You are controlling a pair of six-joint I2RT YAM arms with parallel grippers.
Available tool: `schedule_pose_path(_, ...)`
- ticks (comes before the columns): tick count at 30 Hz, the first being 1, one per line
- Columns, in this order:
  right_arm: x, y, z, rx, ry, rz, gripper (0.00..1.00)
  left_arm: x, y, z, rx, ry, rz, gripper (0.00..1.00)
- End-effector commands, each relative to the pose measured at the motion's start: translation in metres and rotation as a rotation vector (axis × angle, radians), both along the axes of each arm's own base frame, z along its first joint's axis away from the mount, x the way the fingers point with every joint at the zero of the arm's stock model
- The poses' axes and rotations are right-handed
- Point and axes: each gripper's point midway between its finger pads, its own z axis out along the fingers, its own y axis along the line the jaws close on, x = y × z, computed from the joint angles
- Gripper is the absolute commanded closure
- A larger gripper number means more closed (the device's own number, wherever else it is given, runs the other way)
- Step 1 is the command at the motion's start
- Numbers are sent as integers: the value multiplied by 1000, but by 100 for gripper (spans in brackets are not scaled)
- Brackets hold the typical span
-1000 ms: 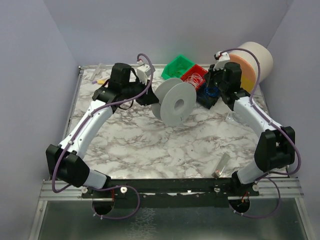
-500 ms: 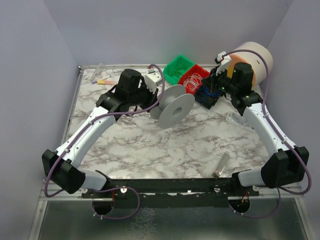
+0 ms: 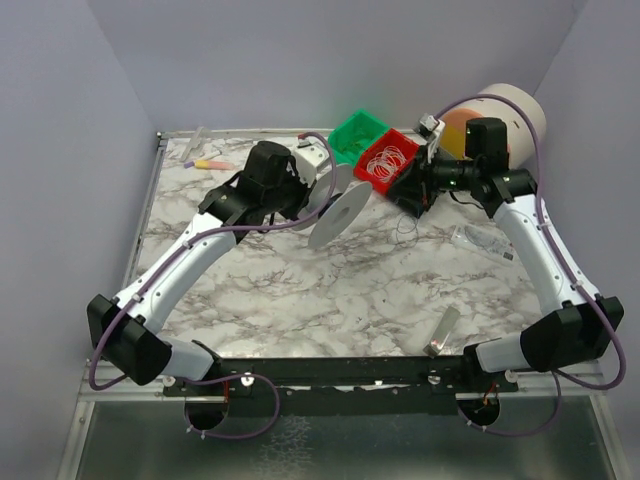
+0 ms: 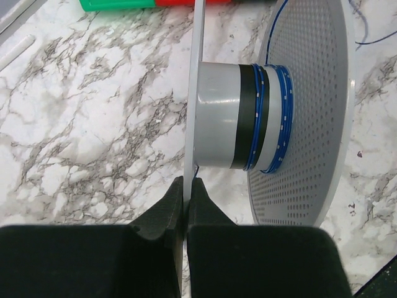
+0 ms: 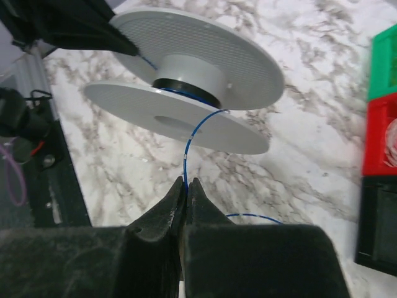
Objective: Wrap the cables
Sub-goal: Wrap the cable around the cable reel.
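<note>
A grey spool (image 3: 335, 205) is held tilted above the table's far middle. My left gripper (image 3: 308, 188) is shut on the rim of one spool flange, as the left wrist view (image 4: 187, 183) shows. The spool hub (image 4: 223, 118) carries black and blue windings. The cable (image 5: 197, 124) is a thin blue wire with white marks that runs from the hub to my right gripper (image 5: 186, 183), which is shut on it. In the top view my right gripper (image 3: 420, 185) is right of the spool, and slack cable (image 3: 405, 228) loops on the table below it.
A green bin (image 3: 358, 135), a red bin (image 3: 405, 143) with white wire rings and a black bin (image 3: 412, 198) stand at the back. A big cream and orange roll (image 3: 505, 120) is back right. A clear bag (image 3: 480, 238) and a clear tube (image 3: 442, 332) lie on the right.
The left gripper has turned the spool somewhat more edge-on and shifted it slightly. The right arm has swung out and its gripper has drawn the cable away from the bins.
</note>
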Motion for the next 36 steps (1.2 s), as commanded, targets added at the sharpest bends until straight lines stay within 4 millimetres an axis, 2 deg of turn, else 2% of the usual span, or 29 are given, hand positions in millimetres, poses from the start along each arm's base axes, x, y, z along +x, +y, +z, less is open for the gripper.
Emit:
schedule_pose_path(1,-34,24,-3,108,170,179,100,20,-10,18,-37,-72,48,100)
schedule_pose_path(8,-55,58,-3,217,243,393,100,30,-14,16,-43,-59,83,100)
schedule_pose_path(18,-65,99,-14,205,172,512,100,51,-17,2,-52,-20,189,100)
schedule_pose_path(23,-69,112,-39,165,157,531,100,59,-27,8,-107,2,213,100)
schedule_pose_path(27,-81,120,-56,134,165,569,99,62,-30,8,-123,16,217,100)
schedule_pose_path(32,-98,127,-72,95,162,621,100,68,-27,3,-155,54,240,100)
schedule_pose_path(36,-110,130,-88,74,175,647,99,75,-20,7,-252,117,243,100)
